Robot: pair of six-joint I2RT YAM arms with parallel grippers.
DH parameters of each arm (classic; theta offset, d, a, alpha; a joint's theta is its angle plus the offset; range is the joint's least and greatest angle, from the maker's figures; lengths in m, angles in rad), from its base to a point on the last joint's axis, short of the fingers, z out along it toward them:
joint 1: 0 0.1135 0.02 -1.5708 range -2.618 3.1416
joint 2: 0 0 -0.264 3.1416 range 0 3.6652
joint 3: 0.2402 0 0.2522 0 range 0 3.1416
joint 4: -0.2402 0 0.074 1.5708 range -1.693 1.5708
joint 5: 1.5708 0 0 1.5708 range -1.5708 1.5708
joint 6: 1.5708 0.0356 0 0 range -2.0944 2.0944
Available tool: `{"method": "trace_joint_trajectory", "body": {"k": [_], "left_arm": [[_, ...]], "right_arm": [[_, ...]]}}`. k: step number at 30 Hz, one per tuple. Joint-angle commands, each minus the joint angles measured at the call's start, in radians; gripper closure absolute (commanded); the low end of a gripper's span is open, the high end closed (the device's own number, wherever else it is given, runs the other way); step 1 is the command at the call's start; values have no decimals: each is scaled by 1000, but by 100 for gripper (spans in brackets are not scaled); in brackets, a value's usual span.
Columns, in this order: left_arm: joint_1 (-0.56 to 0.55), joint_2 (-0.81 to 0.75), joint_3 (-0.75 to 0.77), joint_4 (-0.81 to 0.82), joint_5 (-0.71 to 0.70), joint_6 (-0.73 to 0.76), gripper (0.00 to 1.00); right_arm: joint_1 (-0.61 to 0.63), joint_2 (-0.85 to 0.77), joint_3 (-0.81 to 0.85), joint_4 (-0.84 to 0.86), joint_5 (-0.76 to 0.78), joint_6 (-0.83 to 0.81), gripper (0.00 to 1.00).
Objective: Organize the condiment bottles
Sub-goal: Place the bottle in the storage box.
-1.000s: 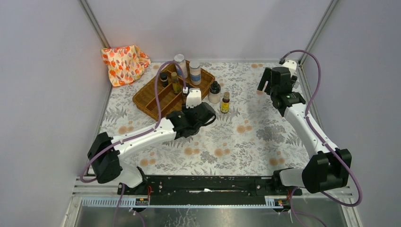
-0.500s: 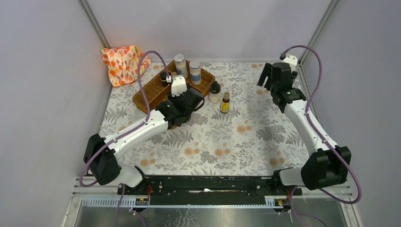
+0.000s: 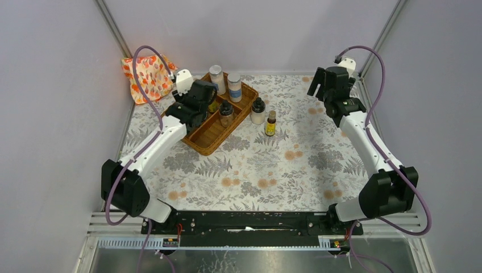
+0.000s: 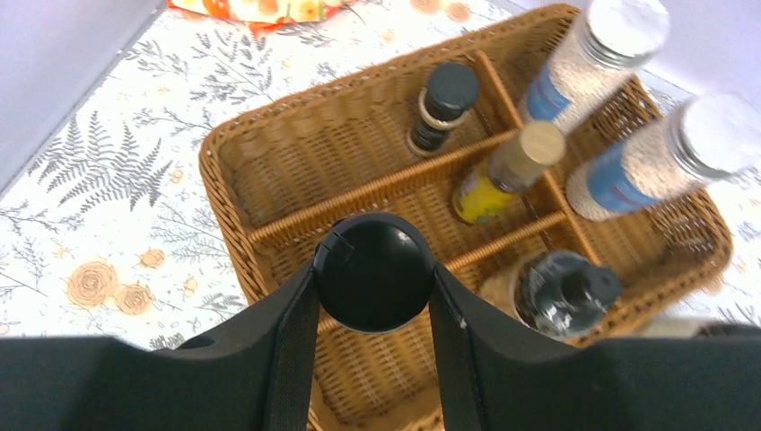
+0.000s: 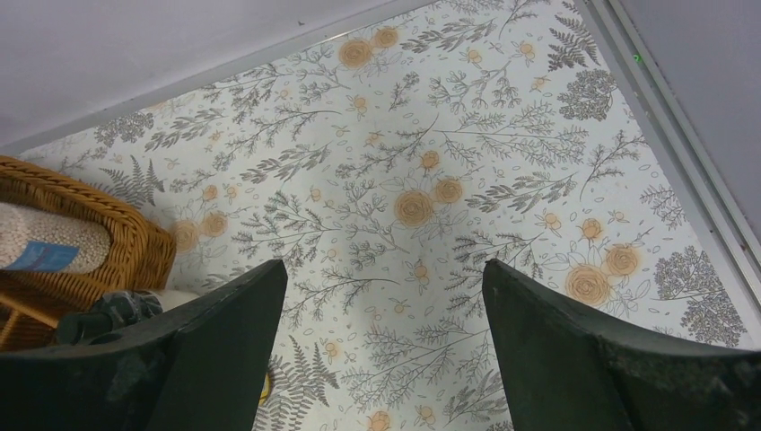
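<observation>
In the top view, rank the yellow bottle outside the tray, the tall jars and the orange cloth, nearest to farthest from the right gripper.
From the right gripper:
1. the yellow bottle, just right of the tray.
2. the tall jars, at the tray's far end.
3. the orange cloth, far left corner.

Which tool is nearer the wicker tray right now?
Left. The left tool, shut on a black-capped bottle, hangs directly over the wicker tray; the right tool is open above the floral table, off to the tray's right.
</observation>
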Motion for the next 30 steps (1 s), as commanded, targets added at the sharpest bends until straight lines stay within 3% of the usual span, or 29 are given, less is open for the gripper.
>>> {"method": "trace_joint_trajectory", "body": {"k": [1,14,30], "left_arm": [[72,45,35,98,13,27,100],[242,210,83,167,78,21,100],[301,361,117,237,134,23,100]], "right_arm": [[1,25,52,35,-19,9,13],[4,90,94,50,-22,-6,13],[5,143,120,53,-29,-16,13]]}}
